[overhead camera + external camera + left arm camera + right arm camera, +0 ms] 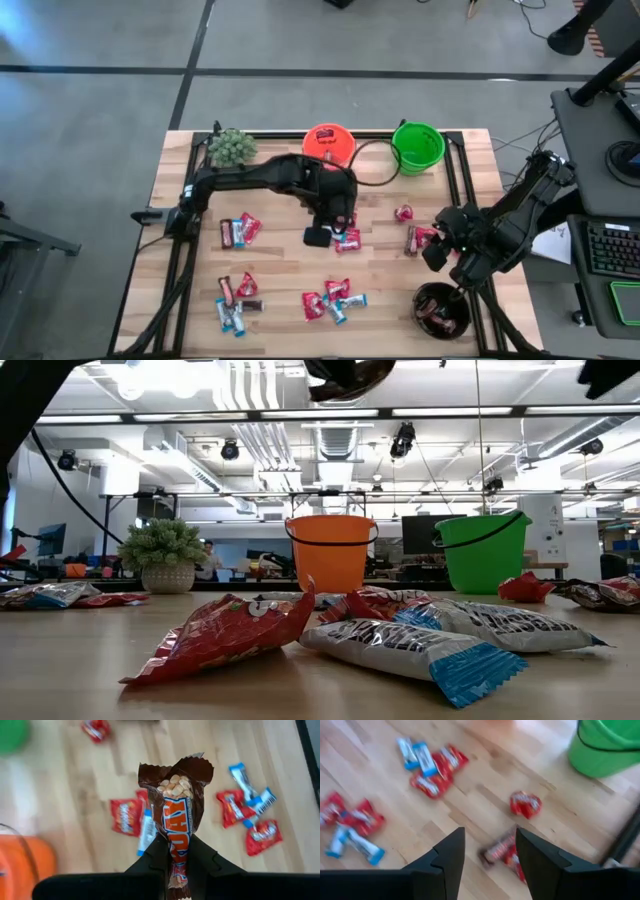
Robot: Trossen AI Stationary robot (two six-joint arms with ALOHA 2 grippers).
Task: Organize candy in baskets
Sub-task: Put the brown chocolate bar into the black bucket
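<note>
Left gripper (176, 851): fingers clamped on a dark brown candy bar (176, 805), held above mid-table near the orange pail (329, 143).
Right gripper (490, 851): fingers spread, nothing gripped, positioned above candies beside the black bowl (441, 309).
Remaining candy (333, 299): scattered across the table (280, 268).
Green pail (417, 146): located at the far edge.

Readable text: more than one wrapper.
Brown candy bar (176, 820), pinched between the left gripper (176, 851) fingers: orange letters "DAY" run along the wrapper, the rest hidden. Dark lettering on the blue-and-white packet (410, 645) on the table reads "HERSHEY'S".
</note>
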